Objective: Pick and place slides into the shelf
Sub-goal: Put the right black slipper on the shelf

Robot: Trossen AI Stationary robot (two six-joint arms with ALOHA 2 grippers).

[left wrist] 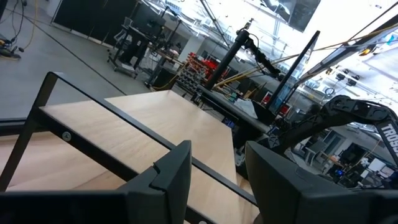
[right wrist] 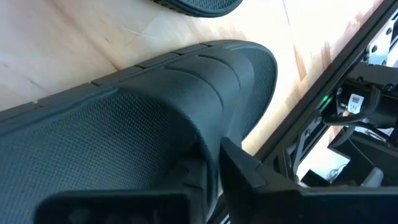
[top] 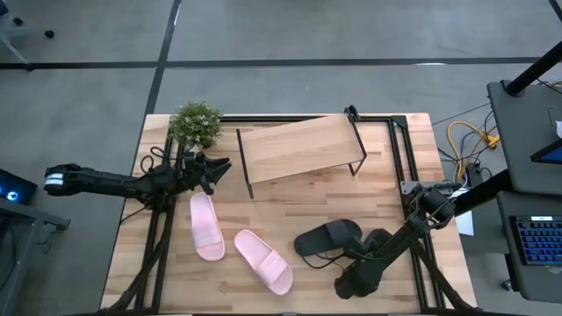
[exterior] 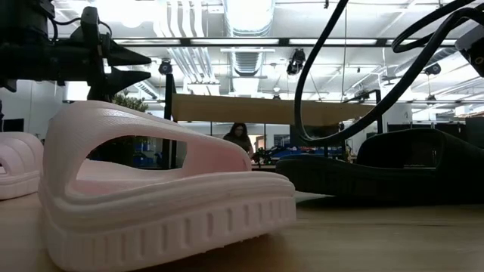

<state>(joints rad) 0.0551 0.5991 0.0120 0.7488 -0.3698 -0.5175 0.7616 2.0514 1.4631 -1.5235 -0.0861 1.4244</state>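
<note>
High view: the wooden shelf (top: 301,147) stands empty at the table's far side, with two pink slides (top: 207,226) lying left of centre and one black slide (top: 327,237) further right. The right gripper (top: 358,276) clamps a second black slide (right wrist: 155,118) near the front edge, while the left gripper (top: 213,168) hovers open-fingered beside the shelf's left end.

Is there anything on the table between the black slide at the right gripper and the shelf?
Yes: the second black slide sandal lies between the right gripper's black slide and the empty slanted light-wood shelf.
</note>
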